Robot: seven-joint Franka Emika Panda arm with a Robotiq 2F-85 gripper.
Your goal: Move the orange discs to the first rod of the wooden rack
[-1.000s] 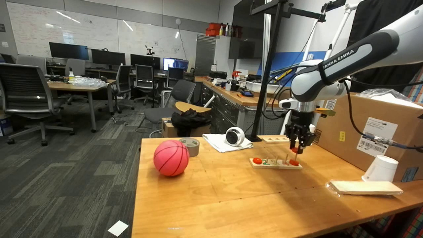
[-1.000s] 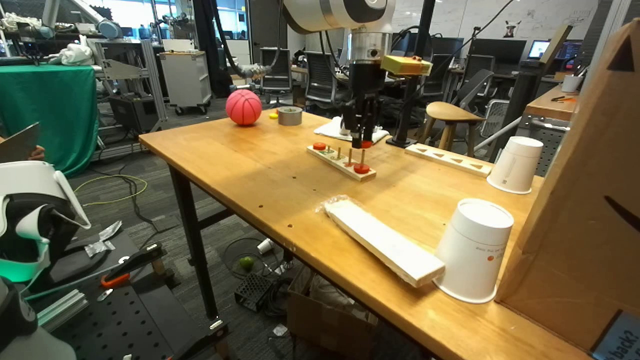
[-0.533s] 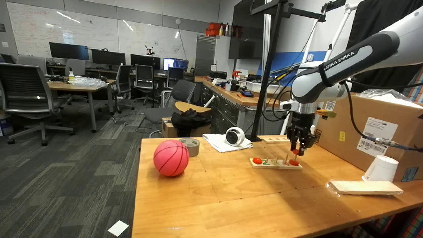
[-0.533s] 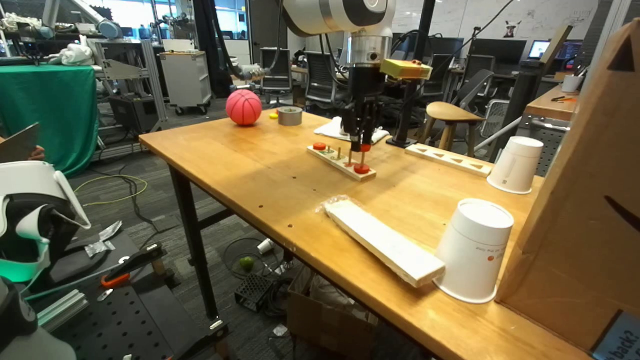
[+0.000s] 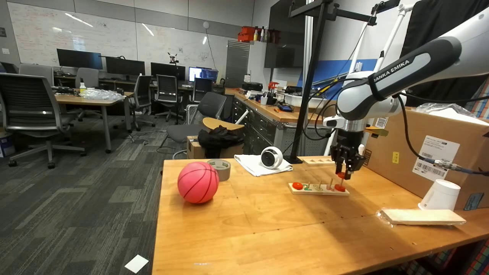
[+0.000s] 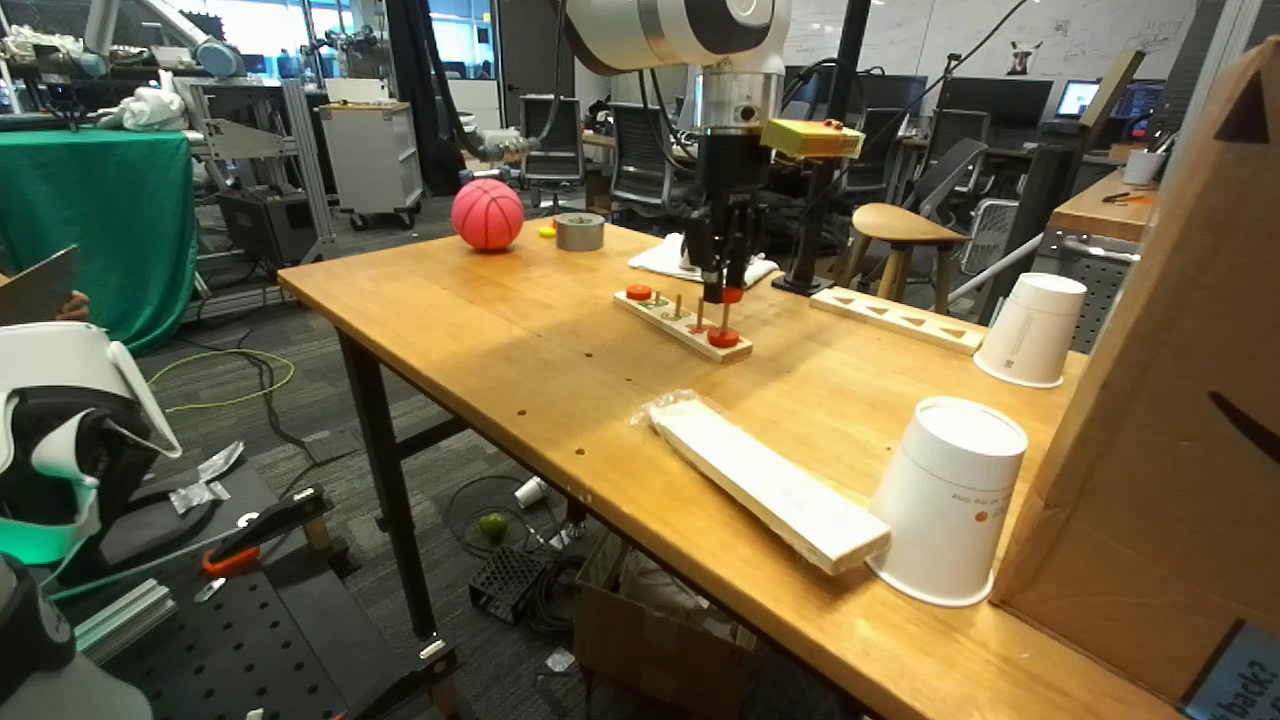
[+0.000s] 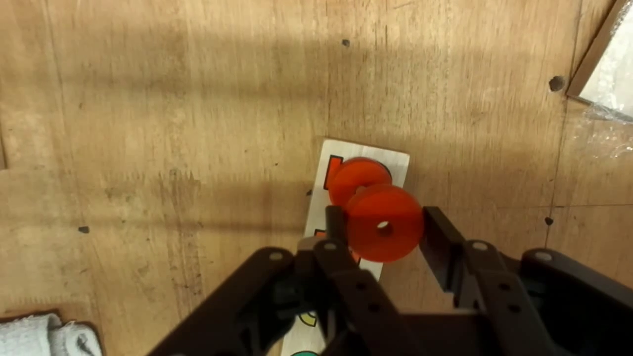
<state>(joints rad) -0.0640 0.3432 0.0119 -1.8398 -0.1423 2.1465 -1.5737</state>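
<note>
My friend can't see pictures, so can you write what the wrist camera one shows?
A black robot hand grips an orange disc above a pale wooden rack. A second orange disc sits at the rack's end, partly hidden by the held one. White cloth shows at bottom left.

Wrist [image 6: 738, 100] vertical; fingers [image 7: 443, 244] in grip

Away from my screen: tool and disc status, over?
Tool shut on one orange disc. Held at the tip of the end rod, threading unclear. Another orange disc lower on that rod; no obstacle seen.
</note>
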